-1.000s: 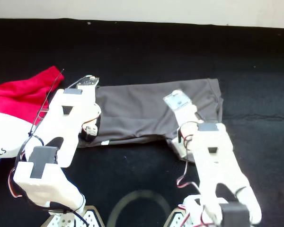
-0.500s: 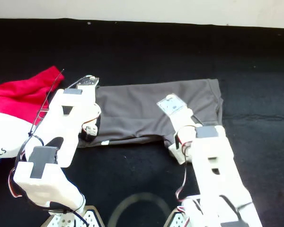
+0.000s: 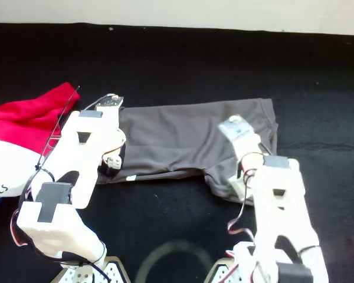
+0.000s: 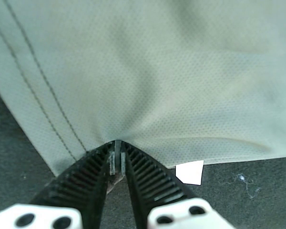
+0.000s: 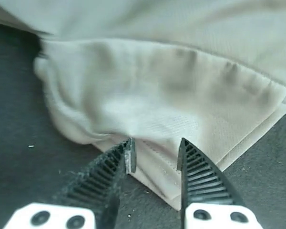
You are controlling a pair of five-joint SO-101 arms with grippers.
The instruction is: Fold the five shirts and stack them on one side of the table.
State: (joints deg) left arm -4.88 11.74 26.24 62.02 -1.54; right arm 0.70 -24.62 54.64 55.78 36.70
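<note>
The grey shirt [image 3: 183,138] is lying folded in half lengthwise in the middle of the black worktop [image 3: 183,65]. The left hand [image 4: 117,151] is squeezing tight on the shirt's near edge by the stitched hem, and the cloth is puckering at its tips. I think it is holding that corner ready for a fold. The right hand [image 5: 156,153] is partly open at the bunched-up corner on the other side, gripping nothing, probably so both corners can be lifted together. A red shirt [image 3: 32,115] and a white shirt [image 3: 6,165] are waiting at one side. Since half a second ago, the right hand has been sliding sideways, away from the left hand, which is staying put.
</note>
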